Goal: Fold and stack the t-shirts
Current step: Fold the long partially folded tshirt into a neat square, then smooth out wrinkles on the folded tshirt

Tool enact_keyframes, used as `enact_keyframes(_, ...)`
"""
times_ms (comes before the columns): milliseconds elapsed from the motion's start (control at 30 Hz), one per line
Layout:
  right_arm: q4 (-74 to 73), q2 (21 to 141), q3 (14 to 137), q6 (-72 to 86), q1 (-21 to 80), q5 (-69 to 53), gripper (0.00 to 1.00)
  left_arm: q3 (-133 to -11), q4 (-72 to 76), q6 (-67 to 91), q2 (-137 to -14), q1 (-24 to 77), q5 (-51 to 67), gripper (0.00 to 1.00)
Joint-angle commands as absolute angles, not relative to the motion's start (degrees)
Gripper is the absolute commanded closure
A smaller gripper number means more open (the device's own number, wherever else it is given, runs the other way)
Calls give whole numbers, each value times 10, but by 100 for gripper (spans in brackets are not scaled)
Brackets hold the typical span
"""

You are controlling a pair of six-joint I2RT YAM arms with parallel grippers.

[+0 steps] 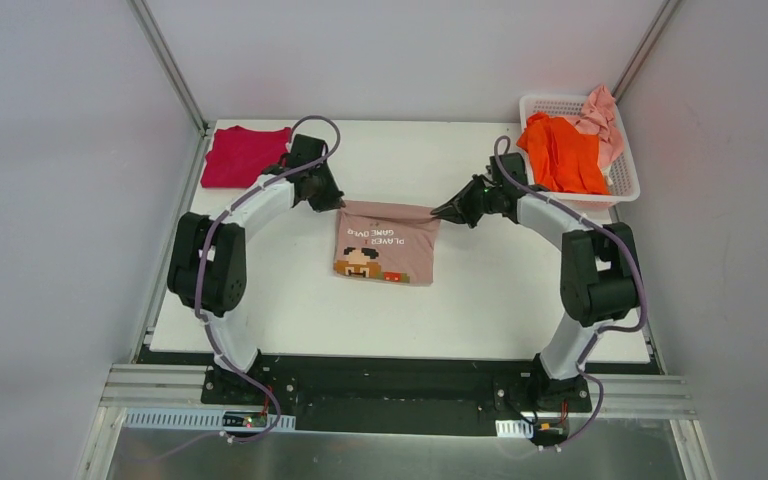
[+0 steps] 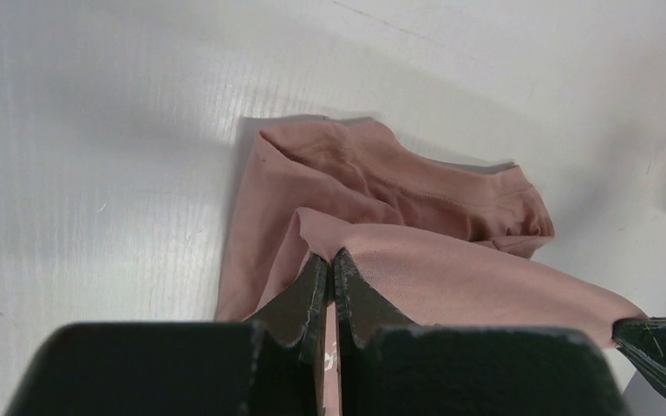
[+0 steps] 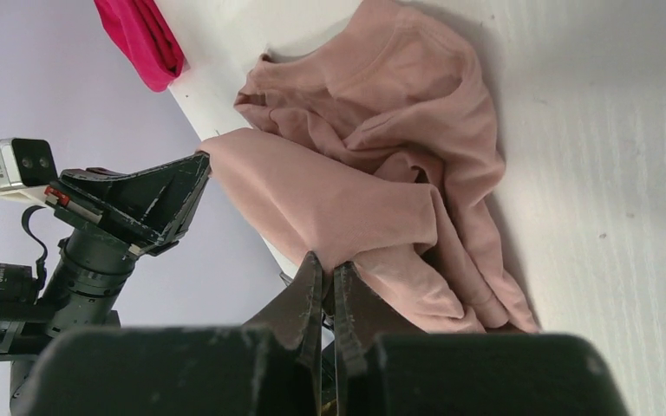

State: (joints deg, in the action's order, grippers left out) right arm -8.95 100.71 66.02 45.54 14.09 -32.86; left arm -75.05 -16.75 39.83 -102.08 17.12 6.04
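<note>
Left claw point(image 1: 341, 205) and right claw point(image 1: 438, 212) were each clenched on a 12 o'clock corner of the dusty-pink t-shirt point(image 1: 386, 246) lying central on the table point(image 1: 500, 300); I judged myself at the end of the fold, needing next to let go of that edge.

White table point(image 1: 520, 300) enclosed by plain grey walls point(image 1: 60, 200).

We see a robotics lab cell: plain white wall panels point(image 1: 60, 150) enclose a white tabletop point(image 1: 480, 300), silver aluminium rails point(image 1: 155, 385) along the bottom.
</note>
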Motion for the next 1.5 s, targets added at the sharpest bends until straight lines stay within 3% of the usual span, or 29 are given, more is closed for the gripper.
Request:
enact_keyframes(0, -71, 1027, 689, 450, 128, -309, 100, -781, -160, 382, -1051, 155, 62, 100)
enact_keyframes(233, -64, 1058, 693, 466, 127, -274, 100, -801, -161, 383, -1097, 151, 85, 99)
enact_keyframes(267, -64, 1063, 699, 466, 126, -271, 89, -805, -161, 383, -1100, 150, 87, 92)
enact_keyframes(367, -71, 1069, 725, 462, 126, -276, 61, -814, -162, 380, -1088, 145, 95, 49)
enact_keyframes(433, -78, 1048, 734, 459, 126, -272, 25, -812, -167, 374, -1062, 144, 87, 13)
enact_keyframes(467, -85, 1035, 732, 457, 126, -266, 11, -810, -170, 372, -1047, 144, 86, 3)
enact_keyframes(500, -93, 1017, 725, 452, 127, -257, 2, -805, -171, 371, -1031, 144, 90, 1)
enact_keyframes(533, -101, 996, 715, 448, 128, -246, 1, -798, -172, 372, -1015, 144, 96, 1)
enact_keyframes(767, -95, 915, 655, 431, 188, -216, 0, -772, -168, 389, -970, 174, 170, 1)
enact_keyframes(1133, -20, 1029, 726, 459, 204, -219, 0, -902, -165, 377, -1136, 199, 233, 1)
enact_keyframes(1467, -13, 1139, 770, 446, 196, -198, 1, -902, -165, 375, -1202, 184, 196, 1)
